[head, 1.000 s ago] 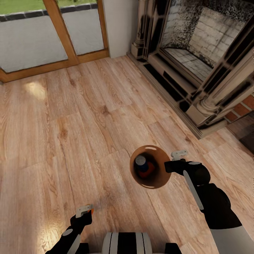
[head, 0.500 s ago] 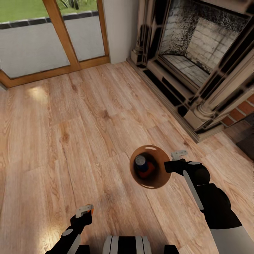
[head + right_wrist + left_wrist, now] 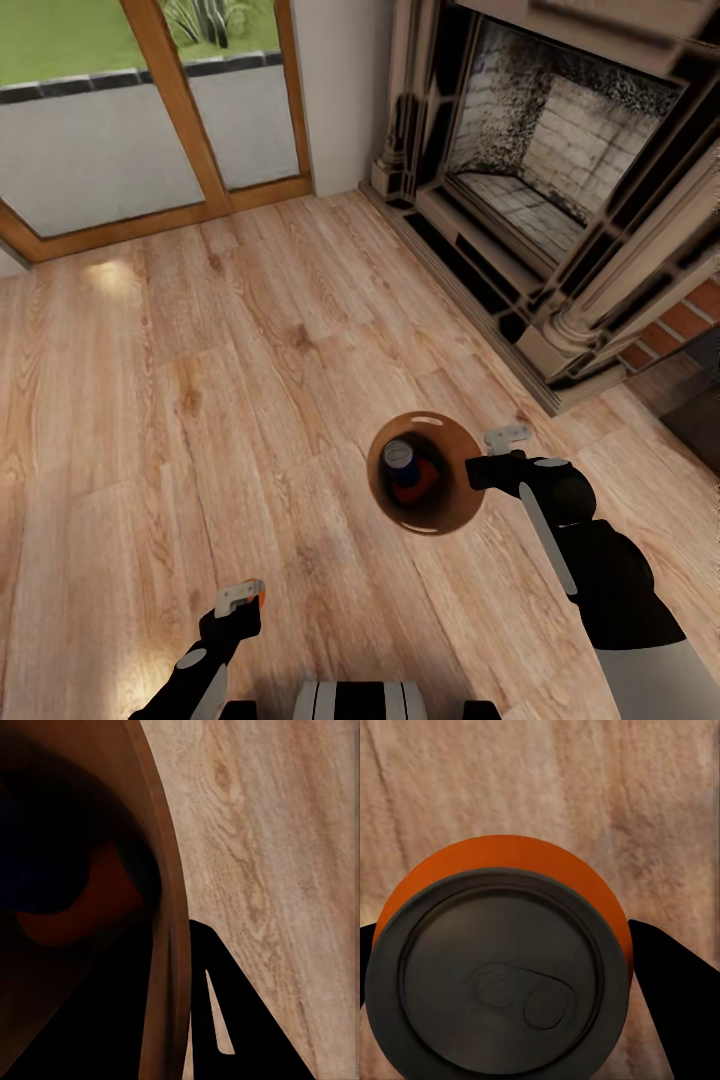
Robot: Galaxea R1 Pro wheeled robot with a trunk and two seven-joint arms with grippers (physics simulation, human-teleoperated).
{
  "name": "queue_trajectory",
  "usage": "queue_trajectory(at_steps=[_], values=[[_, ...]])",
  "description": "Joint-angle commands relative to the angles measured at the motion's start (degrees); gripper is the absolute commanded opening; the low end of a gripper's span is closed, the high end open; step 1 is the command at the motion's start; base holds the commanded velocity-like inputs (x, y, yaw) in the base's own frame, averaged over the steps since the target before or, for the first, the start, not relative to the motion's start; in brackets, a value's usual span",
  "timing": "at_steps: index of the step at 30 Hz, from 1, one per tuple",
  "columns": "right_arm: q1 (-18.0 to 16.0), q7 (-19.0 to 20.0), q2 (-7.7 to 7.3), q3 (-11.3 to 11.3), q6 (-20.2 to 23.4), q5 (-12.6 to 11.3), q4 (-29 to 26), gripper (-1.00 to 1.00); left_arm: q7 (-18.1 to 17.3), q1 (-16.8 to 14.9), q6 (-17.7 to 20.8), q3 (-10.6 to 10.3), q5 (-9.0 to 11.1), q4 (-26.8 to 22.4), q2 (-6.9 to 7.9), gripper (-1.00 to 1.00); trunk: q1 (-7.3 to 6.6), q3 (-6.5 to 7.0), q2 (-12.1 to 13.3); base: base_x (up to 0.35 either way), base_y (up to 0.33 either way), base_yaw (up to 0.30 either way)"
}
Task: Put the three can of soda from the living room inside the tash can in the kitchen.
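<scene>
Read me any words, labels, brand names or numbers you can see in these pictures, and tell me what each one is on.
No readable text.
Orange can held in the left gripper: plain grey top, no lettering.
Blue can inside the bin, which the right gripper holds: too small to read.

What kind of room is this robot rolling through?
Most likely a living room: a stone-framed fireplace with red brick beside it, a light wood plank floor, and a wood-framed glass door looking onto a patio and grass.
</scene>
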Motion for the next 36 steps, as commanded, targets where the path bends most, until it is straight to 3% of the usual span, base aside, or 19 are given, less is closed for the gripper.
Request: queue_trajectory(at_steps=[1, 36], values=[[0.0, 0.3, 0.01, 0.0, 0.0, -1.0, 0.0, -1.0, 0.0, 0.0, 0.0, 0.0, 0.0, 0.0, 0.0, -1.0, -0.23, 0.28, 0.4, 0.0, 0.0, 0.0], [0.0, 0.3, 0.1, 0.0, 0.0, -1.0, 0.0, -1.0, -0.1, 0.0, 0.0, 0.0, 0.0, 0.0, 0.0, -1.0, -7.92, 9.87, 14.5, 0.0, 0.0, 0.0]])
